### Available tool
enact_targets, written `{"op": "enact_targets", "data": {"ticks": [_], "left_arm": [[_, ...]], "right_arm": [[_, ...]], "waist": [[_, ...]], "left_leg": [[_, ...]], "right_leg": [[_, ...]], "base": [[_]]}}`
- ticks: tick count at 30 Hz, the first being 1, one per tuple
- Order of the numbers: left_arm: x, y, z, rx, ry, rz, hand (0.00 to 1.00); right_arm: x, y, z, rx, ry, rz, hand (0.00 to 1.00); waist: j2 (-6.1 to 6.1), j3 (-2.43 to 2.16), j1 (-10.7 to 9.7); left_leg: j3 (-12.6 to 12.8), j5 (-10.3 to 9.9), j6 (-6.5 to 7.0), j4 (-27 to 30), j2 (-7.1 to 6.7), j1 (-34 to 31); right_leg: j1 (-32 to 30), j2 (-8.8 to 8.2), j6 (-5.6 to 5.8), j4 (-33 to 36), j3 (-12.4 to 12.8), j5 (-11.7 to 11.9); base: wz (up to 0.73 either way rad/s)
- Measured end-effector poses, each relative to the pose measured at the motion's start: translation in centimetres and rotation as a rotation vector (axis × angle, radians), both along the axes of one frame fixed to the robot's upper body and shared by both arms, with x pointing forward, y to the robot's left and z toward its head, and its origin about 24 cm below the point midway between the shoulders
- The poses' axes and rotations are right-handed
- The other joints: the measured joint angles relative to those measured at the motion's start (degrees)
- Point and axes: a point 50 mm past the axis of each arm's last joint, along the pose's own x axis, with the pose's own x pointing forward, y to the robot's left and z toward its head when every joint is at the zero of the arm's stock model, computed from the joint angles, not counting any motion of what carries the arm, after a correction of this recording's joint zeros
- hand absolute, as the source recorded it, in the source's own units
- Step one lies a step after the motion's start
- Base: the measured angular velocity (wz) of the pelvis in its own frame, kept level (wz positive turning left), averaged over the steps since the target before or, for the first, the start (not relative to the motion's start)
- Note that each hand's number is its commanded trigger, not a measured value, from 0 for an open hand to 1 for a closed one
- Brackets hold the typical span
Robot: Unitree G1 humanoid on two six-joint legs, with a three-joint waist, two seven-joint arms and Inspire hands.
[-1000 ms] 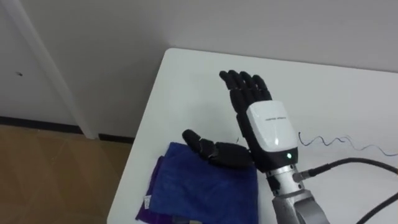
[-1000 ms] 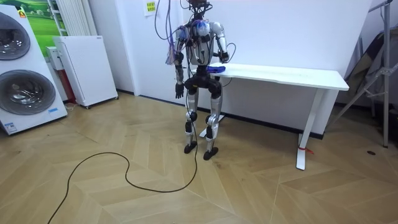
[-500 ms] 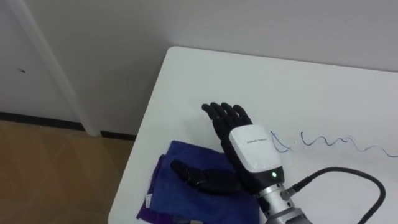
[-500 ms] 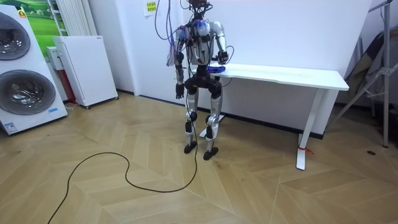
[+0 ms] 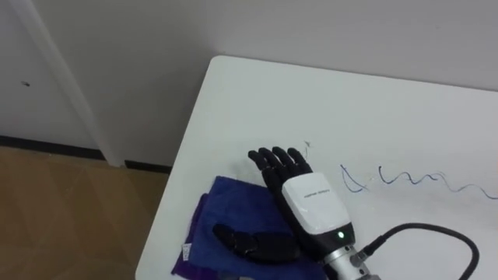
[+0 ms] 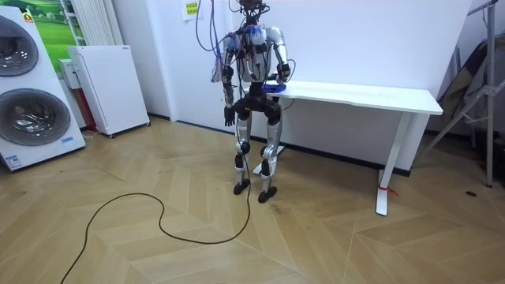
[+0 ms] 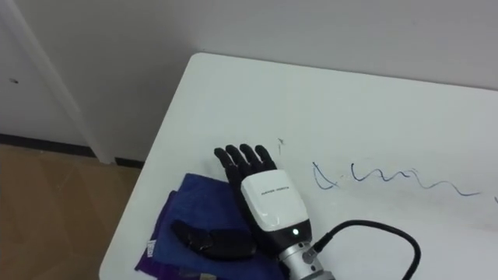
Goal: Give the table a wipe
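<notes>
A folded blue cloth (image 5: 232, 204) (image 7: 191, 204) lies near the front left corner of the white table (image 5: 311, 101) (image 6: 371, 96). My right hand (image 5: 307, 206) (image 7: 268, 198) hovers above it, open. Its fingers reach just past the cloth's far edge over bare tabletop and its thumb is spread above the cloth. A wavy blue pen scribble (image 5: 405, 177) (image 7: 381, 175) runs along the table to the right of the hand. In the room view I stand at the table's left end, with my left hand (image 6: 227, 117) hanging at my side.
The table's left edge (image 5: 183, 155) drops to wooden floor, and a white wall runs behind its far edge. In the room view, two stacked washing machines (image 6: 28, 87) and a white cabinet (image 6: 106, 83) stand at the room view's left, well away.
My right hand has come down towards the cloth. More of the scribble shows. The cloth has stayed put.
</notes>
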Motion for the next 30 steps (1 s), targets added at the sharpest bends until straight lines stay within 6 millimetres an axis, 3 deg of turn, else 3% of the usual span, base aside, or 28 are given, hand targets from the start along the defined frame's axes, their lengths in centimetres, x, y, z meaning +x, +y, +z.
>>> {"op": "enact_targets", "data": {"ticks": [5, 11, 30], "left_arm": [[0.8, 0.1, -0.1, -0.001, -0.004, 0.0, 0.0], [0.8, 0.2, -0.1, 0.0, 0.004, -0.003, 0.0], [0.3, 0.3, -0.2, 0.009, 0.028, -0.003, 0.0]], "right_arm": [[-0.2, 0.2, 0.0, 0.0, -0.005, 0.035, 0.0], [-0.8, 0.9, -0.2, 0.013, 0.009, 0.086, 0.0], [-1.7, 1.2, -1.3, 0.009, 0.067, 0.129, 0.0]], "waist": [[-0.14, 0.07, 0.14], [-0.84, 0.48, 0.29], [-1.24, 0.31, 1.89]], "left_leg": [[0.14, 0.0, 0.0, -0.08, -0.01, -0.02], [0.29, 0.0, 0.0, -0.1, 0.02, -0.22], [0.07, 0.0, 0.0, 0.65, 0.01, -1.41]], "right_leg": [[-0.08, 0.0, 0.0, 0.02, 0.07, 0.0], [-0.31, 0.02, 0.0, 0.05, -0.05, 0.0], [-0.86, -0.07, -0.03, 0.06, -0.9, 0.1]], "base": [[0.0], [0.0], [0.01]]}}
